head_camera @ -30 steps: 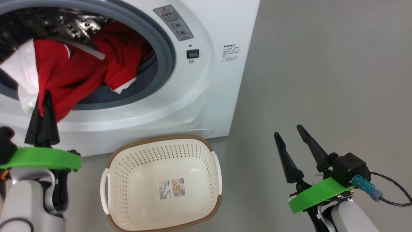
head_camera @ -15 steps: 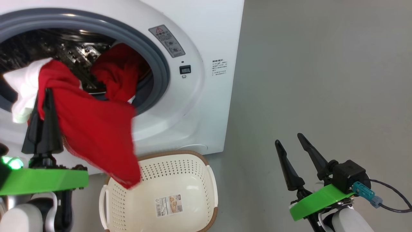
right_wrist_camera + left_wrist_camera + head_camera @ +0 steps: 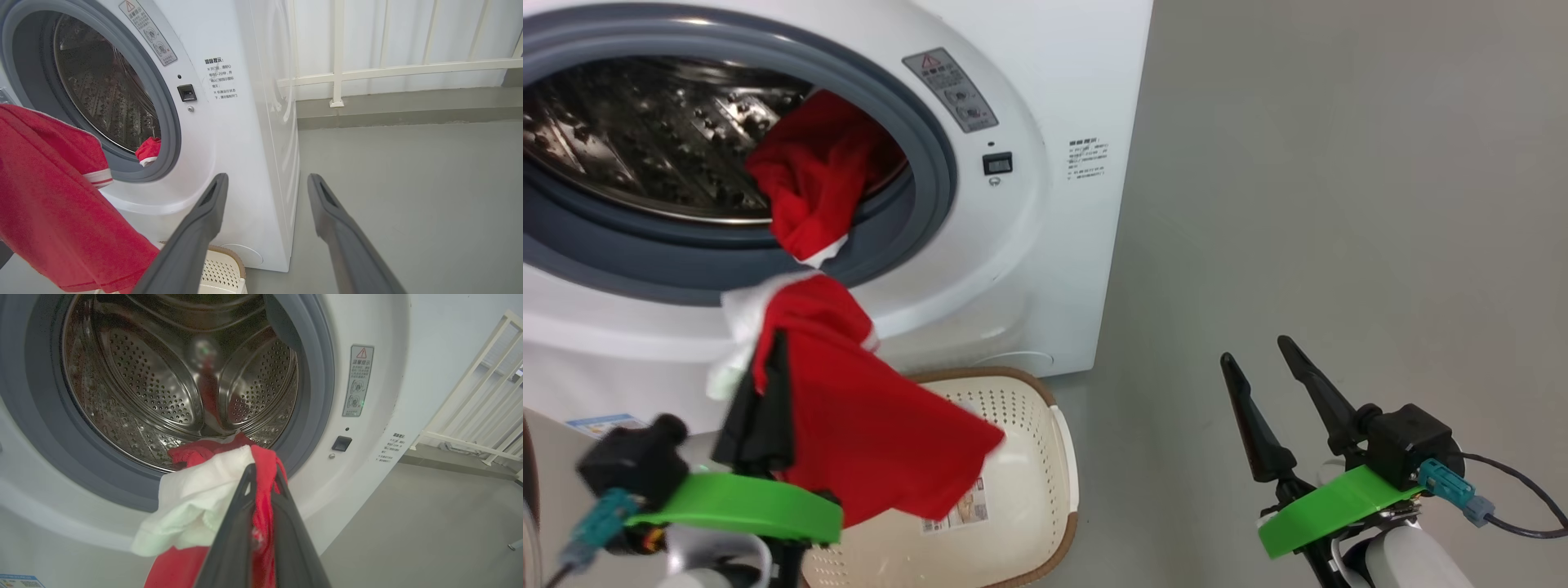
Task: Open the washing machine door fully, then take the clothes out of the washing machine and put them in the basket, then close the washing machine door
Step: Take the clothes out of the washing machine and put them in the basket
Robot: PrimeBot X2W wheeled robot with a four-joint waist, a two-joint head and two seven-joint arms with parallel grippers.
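Head view: within the last second the red garment (image 3: 874,441), with its white part, has come right out of the washing machine (image 3: 1045,269). It had been draped across the drum mouth. Now it hangs free from the left pincer (image 3: 768,367), which is clenched on a bunched fold of it, and it trails over the near left part of the basket (image 3: 1033,457) on the floor (image 3: 1339,204). The camera has shifted a little too. A second red garment (image 3: 809,188) lies where it did, slumped over the grey rubber ring (image 3: 927,163) at the right lip of the drum (image 3: 645,139). The right pincer (image 3: 1254,349) has not stirred: spread wide, empty, well off to the right. To my eye the first piece only needs letting go over the basket; one more fetch and closing the door remain.
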